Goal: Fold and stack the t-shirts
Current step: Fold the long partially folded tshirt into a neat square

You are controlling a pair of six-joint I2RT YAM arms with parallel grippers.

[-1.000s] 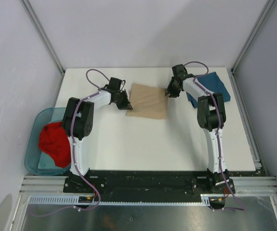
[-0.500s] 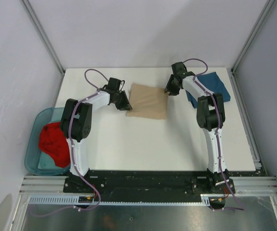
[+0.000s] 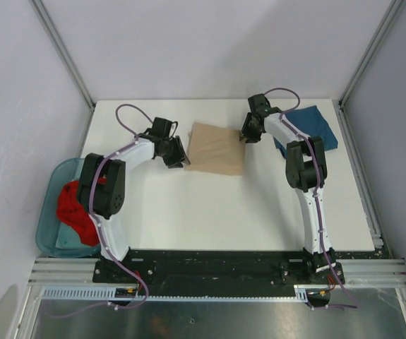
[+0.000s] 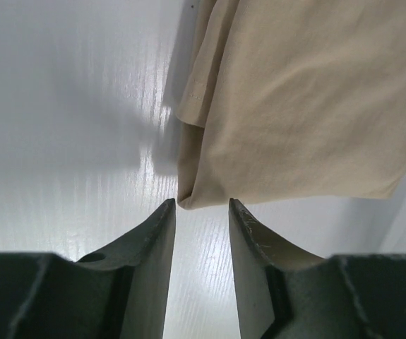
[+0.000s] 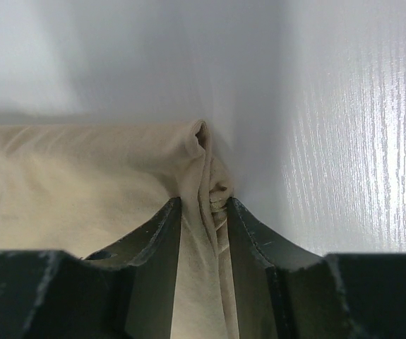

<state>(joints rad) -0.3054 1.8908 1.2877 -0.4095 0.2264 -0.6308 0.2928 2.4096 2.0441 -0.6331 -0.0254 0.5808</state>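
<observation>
The tan t-shirt lies folded in a rough rectangle at the table's middle. My left gripper sits at its left near corner, open; the corner lies just past the fingertips, and only bare table shows between the jaws. My right gripper is at the shirt's far right corner, open, its jaws astride a bunched ridge of tan cloth. The dark teal t-shirt lies at the back right, behind the right arm. The red t-shirt is crumpled in a bin at the left.
A translucent teal bin hangs off the table's left edge and holds the red shirt. White walls and metal frame posts close in the back and both sides. The white table lies bare in front of the tan shirt.
My left gripper has opened, let go of the tan shirt's corner and drawn back left; its elbow swung left over the bin. The right gripper has hardly moved.
</observation>
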